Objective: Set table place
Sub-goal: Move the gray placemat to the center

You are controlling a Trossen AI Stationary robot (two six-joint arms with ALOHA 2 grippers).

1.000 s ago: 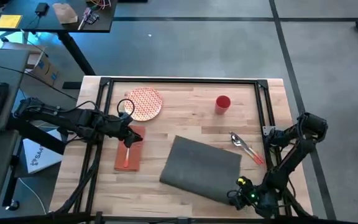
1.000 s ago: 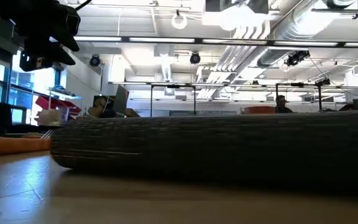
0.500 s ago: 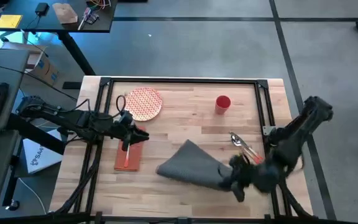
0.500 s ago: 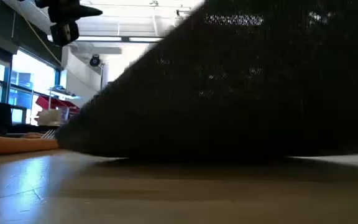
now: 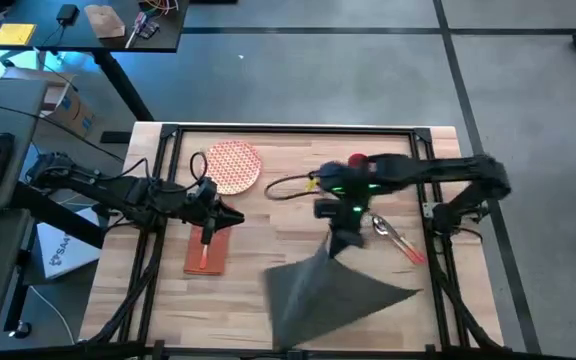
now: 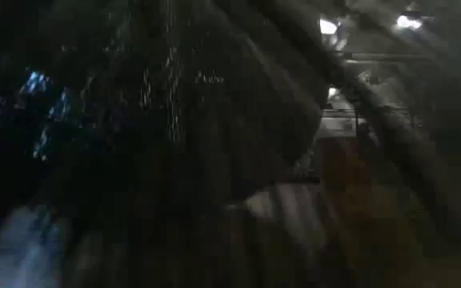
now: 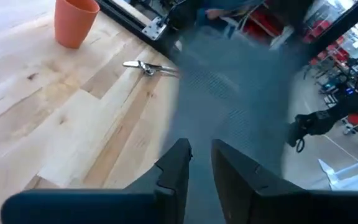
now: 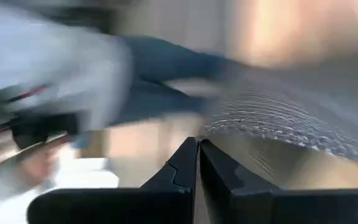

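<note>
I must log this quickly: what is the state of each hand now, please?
Left hand: fingers slightly apart, holding nothing, above the orange napkin.
Right hand: closed on a corner of the grey placemat, lifting it.

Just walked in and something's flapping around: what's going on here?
The right end effector is shut on a corner of the grey placemat and holds it lifted over the middle of the table, the rest draping toward the near edge. The left end effector hovers over the orange napkin, near the plate.

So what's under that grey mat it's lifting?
Bare table planks show around the placemat, whose corner the right hand holds raised. Whatever lies beneath stays hidden.
</note>
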